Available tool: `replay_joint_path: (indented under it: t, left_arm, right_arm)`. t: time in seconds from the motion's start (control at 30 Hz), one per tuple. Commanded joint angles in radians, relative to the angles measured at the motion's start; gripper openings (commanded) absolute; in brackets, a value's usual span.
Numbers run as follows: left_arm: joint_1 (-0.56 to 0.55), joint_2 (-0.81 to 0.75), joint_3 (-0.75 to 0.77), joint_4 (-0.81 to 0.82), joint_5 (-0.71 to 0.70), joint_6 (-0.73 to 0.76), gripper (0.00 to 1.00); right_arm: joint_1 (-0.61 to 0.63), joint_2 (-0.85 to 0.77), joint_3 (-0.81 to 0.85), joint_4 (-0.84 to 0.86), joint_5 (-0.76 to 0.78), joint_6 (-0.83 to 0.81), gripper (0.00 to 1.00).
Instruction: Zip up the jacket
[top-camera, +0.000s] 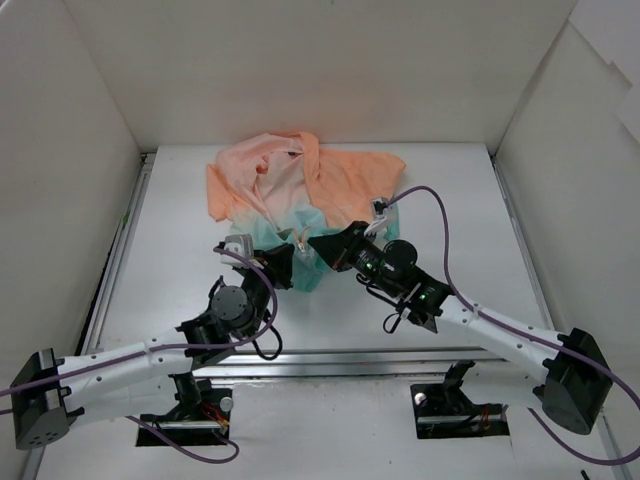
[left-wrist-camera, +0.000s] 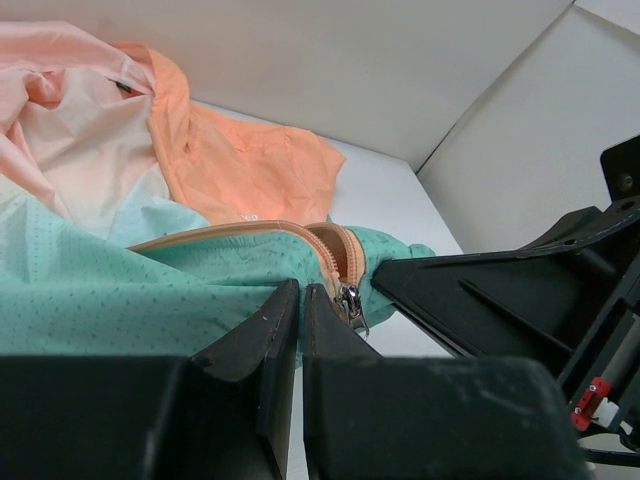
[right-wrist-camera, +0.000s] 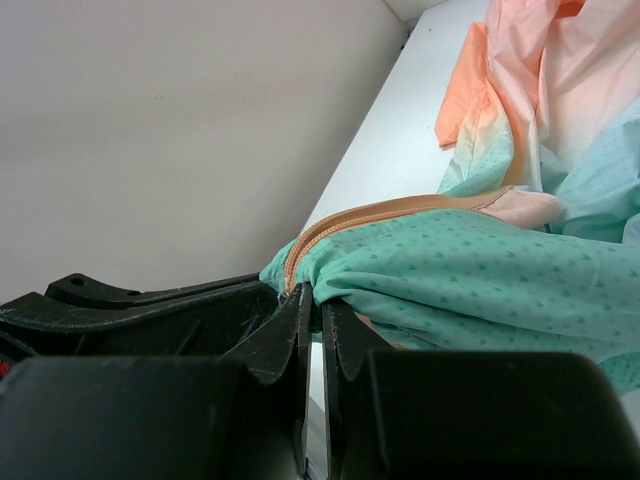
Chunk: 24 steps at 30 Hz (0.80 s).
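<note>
Reaching in from the lower left over the white tabletop (top-camera: 170, 230), on a white-and-black arm trailing a purple cable: the black two-finger left gripper (top-camera: 288, 266). Pinched shut, its fingers (left-wrist-camera: 262, 338) pressed nearly together on a fold of mint-teal hem. Just right of those fingertips, a small silver metal zipper slider (left-wrist-camera: 349, 302), hanging at the end of a curved peach-orange zipper tape (left-wrist-camera: 240, 234); close beside the fingers, not clearly between them.

Across the middle and toward the far side of the table: the large thin soft jacket (top-camera: 340, 185), peach-orange at the far end, fading to mint-teal at the near hem. Rumpled, front open, hem bunched up between the two grippers.

Immediately right of that bunched hem: the black two-finger right gripper (top-camera: 320, 243), nearly tip to tip with the left one. Likewise clamped tight on teal fabric at the orange-trimmed edge, fingers (right-wrist-camera: 275, 345) almost touching. Farther right, sloping back to the lower right corner, its white arm and a looping purple cable.
</note>
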Motion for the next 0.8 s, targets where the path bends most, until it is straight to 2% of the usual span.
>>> replay_joint_path:
  t: [0.0, 0.2, 0.5, 0.77]
  left_arm:
    - [-0.019, 0.009, 0.058, 0.079, -0.032, 0.038, 0.00]
    - [-0.050, 0.018, 0.068, 0.079, -0.080, 0.064, 0.00]
    - [-0.050, 0.007, 0.054, 0.102, -0.022, 0.069, 0.00]
    - [-0.059, 0.001, 0.043, 0.079, -0.033, 0.036, 0.00]
  right_arm:
    - [0.009, -0.041, 0.065, 0.074, 0.033, -0.018, 0.00]
    - [0.015, -0.047, 0.074, 0.038, 0.064, -0.030, 0.00]
    - [0.017, -0.035, 0.086, 0.040, 0.064, -0.030, 0.00]
    - [0.021, -0.027, 0.094, 0.046, 0.069, -0.018, 0.00]
